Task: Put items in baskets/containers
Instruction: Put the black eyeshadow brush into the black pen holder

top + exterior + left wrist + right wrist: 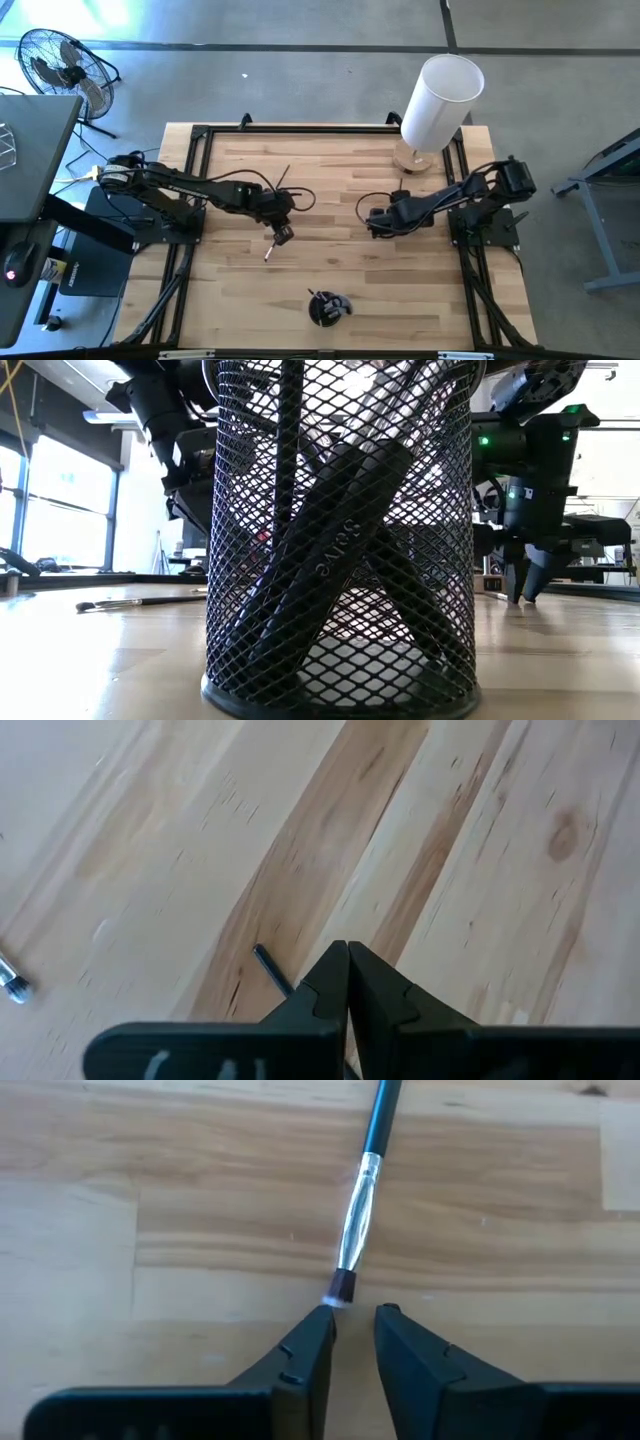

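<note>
Most brushes appear already stowed: the small round black wire-mesh cup (328, 308) near the front edge of the wooden desk (340, 190) holds a cluster of dark-handled brushes (330, 560), while at least two remain on the desk. One thin brush with a black handle and silver ferrule (358, 1210) lies flat just ahead of the right claw (352, 1325), jaws parted, tip at one finger, not gripped. The left claw (347, 982), mid-desk, is shut on nothing above a thin dark brush handle (270, 967); a loose brush (270, 250) lies beside it.

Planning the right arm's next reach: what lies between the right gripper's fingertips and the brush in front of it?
Nothing: in the right wrist view the brush ends right at the right gripper, only bare table around.
</note>
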`<action>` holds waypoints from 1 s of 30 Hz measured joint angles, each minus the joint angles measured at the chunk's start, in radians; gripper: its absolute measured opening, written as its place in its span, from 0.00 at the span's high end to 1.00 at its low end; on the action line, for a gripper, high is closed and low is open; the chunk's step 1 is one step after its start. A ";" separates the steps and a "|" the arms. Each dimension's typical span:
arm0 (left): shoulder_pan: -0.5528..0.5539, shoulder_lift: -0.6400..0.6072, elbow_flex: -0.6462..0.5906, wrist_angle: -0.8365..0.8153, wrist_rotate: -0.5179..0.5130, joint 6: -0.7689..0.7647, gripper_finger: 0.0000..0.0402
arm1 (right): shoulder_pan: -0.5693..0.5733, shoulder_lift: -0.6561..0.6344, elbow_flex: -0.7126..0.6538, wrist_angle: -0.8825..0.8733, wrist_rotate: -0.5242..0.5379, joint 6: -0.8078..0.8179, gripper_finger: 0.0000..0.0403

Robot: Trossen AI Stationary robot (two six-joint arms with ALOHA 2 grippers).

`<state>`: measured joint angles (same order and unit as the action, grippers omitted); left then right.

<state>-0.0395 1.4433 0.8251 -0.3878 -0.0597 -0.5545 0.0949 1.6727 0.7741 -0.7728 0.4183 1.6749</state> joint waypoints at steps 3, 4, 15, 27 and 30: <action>0.000 0.000 0.000 0.000 0.000 0.000 1.00 | -0.008 0.001 -0.002 0.011 0.006 0.000 0.82; 0.000 0.000 0.000 0.000 0.000 0.000 1.00 | -0.010 0.001 -0.002 0.013 0.007 -0.001 0.82; 0.000 0.000 0.000 0.004 0.046 -0.011 1.00 | -0.018 0.003 -0.005 0.044 0.024 -0.018 0.76; 0.000 0.000 0.001 0.004 0.043 -0.027 1.00 | -0.029 -0.001 -0.003 0.087 -0.078 -0.019 0.75; 0.000 0.000 0.001 0.005 0.043 -0.027 1.00 | -0.029 -0.001 0.014 0.082 -0.115 -0.043 0.74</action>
<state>-0.0395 1.4433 0.8257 -0.3830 -0.0170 -0.5819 0.0654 1.6713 0.7880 -0.6905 0.3031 1.6316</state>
